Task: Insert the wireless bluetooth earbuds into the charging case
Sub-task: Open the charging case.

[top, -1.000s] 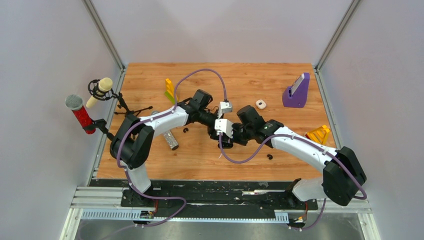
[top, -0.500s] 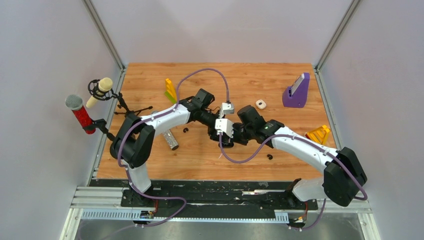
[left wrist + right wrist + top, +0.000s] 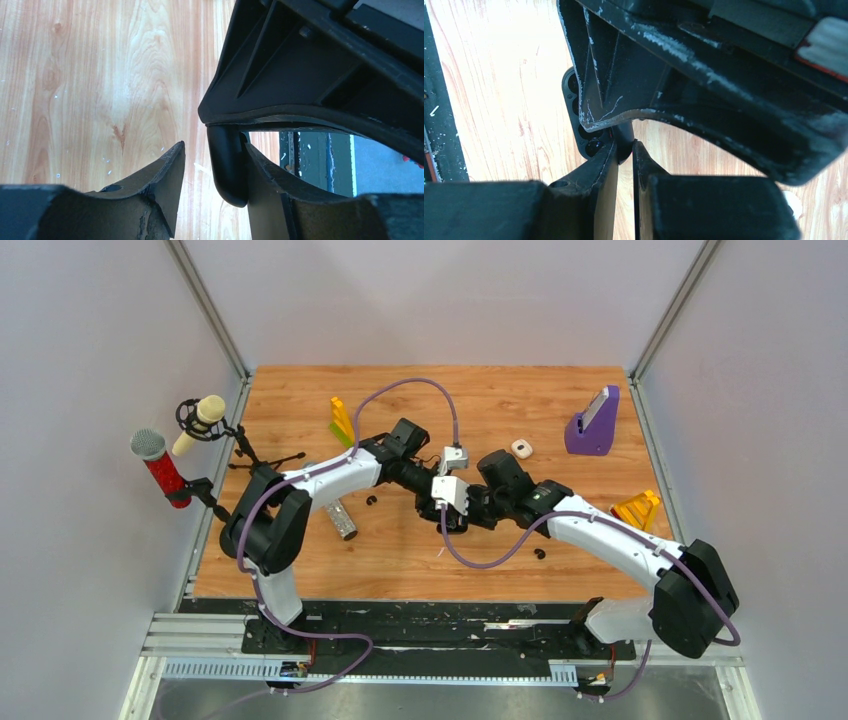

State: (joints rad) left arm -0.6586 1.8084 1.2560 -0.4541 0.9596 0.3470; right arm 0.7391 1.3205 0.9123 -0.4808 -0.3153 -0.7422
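While pinching the black charging case (image 3: pixel 580 120) mid-frame in the narrow right claw (image 3: pixel 624 146), left claw (image 3: pixel 214 150) half-open around it, risks levering it loose through one-sided contact.

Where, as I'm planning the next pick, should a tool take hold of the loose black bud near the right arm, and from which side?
Probably across the rounded body of the black bud, coming straight down from above. It lies low and alone on the table, with bare wood on every side, so a side approach has nothing to catch. Its orientation is too small to tell.
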